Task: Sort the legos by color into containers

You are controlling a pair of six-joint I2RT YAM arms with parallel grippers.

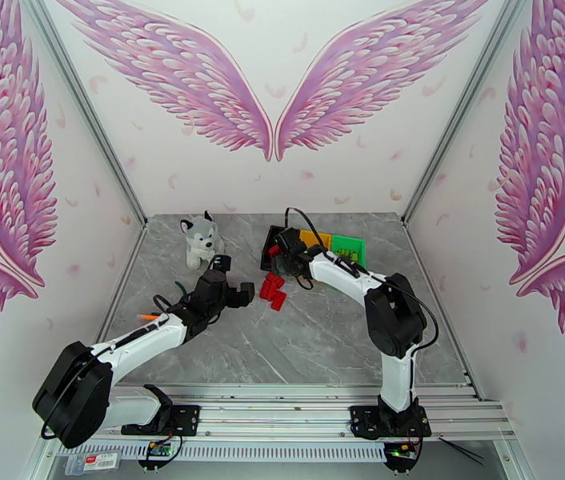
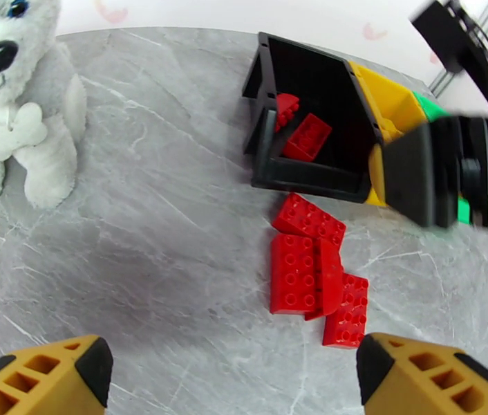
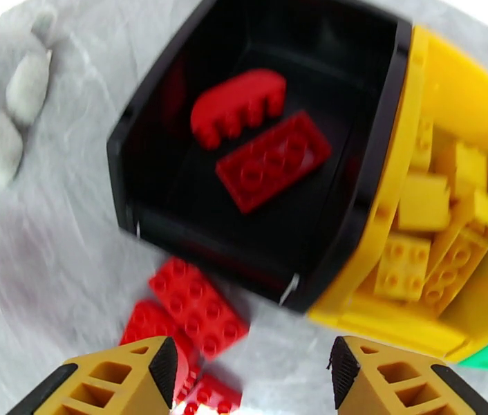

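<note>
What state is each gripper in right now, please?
Left gripper: open, holding nothing.
Right gripper: open, holding nothing.

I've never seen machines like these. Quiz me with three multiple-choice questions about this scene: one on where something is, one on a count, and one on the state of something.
1. Where are the loose bricks?
A. On the table, just in front of the black bin
B. At the table's near edge, by the arm bases
C. Balanced on the bin's rim

2. How many red bricks lie inside that bin?
A. None
B. Two
C. Five

3. What state is the left claw in?
A. Shut on a brick
B. Shut on the bin's rim
C. Open, holding nothing

Answers:
1 A: the left wrist view shows them clustered on the marble against the bin's front wall.
2 B: the right wrist view shows one arched and one flat brick on the bin floor.
3 C: its two fingers stand wide apart with only bare table between them.
</note>
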